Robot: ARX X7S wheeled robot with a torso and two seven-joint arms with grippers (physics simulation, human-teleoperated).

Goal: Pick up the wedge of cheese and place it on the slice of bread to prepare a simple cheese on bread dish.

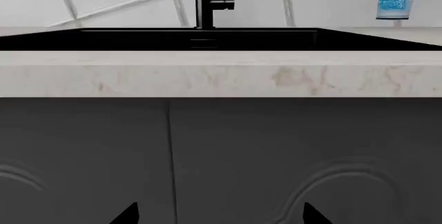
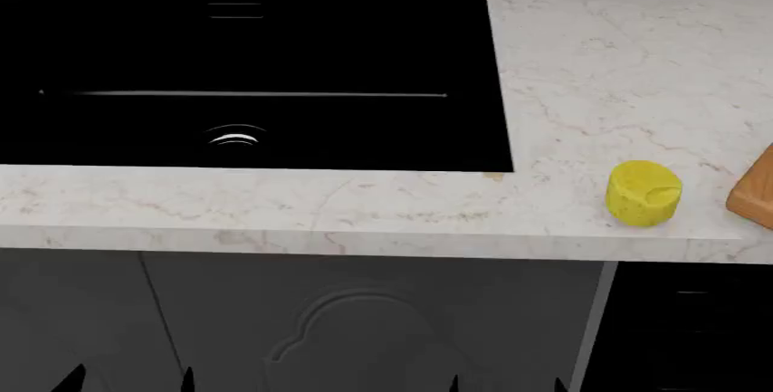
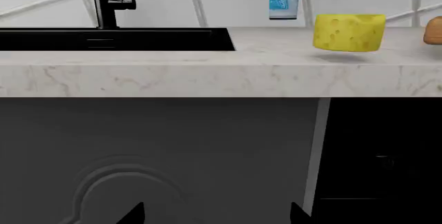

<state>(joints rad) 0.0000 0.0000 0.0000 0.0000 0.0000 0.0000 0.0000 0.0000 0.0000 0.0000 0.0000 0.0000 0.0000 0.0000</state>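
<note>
wedge of cheese (image 2: 644, 193) sat near the counter's (image 2: 362, 202) front edge, right of the black sink (image 2: 242, 66) | slice of bread just beside it at the right edge | left gripper (image 1: 219, 214) and right gripper (image 3: 215, 214) hung below the counter front, fingers spread, holding nothing

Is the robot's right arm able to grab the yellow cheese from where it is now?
Probably yes, after lifting: the right end effector sits below the countertop edge, facing the cabinet, open. The wedge of cheese stands near the front edge with the slice of bread just to its right.
</note>
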